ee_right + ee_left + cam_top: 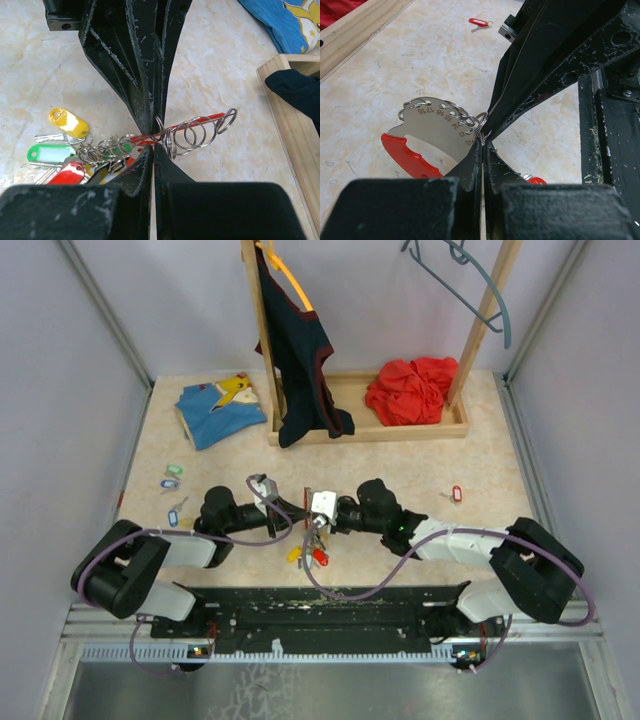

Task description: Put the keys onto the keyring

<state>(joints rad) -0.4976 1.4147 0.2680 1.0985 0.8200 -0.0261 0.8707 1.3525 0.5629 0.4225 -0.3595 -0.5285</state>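
Observation:
Mid-table, my left gripper (298,512) and right gripper (313,515) meet tip to tip, both shut. The keyring (440,131) is a flat metal plate with a red handle (407,156), strung with several split rings (196,133). My left gripper (483,141) pinches a thin ring wire at the plate's edge. My right gripper (154,146) is shut at the same spot on the plate. A bunch of keys (312,552) hangs from it, with yellow (69,123), green (50,153) and red (67,173) tags. Loose keys lie left (172,472) (176,511), and a red-tagged one right (452,494) (479,22).
A wooden clothes rack (400,430) stands at the back, with a dark garment (300,360) hanging and a red cloth (410,390) on its base. A blue shirt (218,410) lies at the back left. Grey walls enclose the table.

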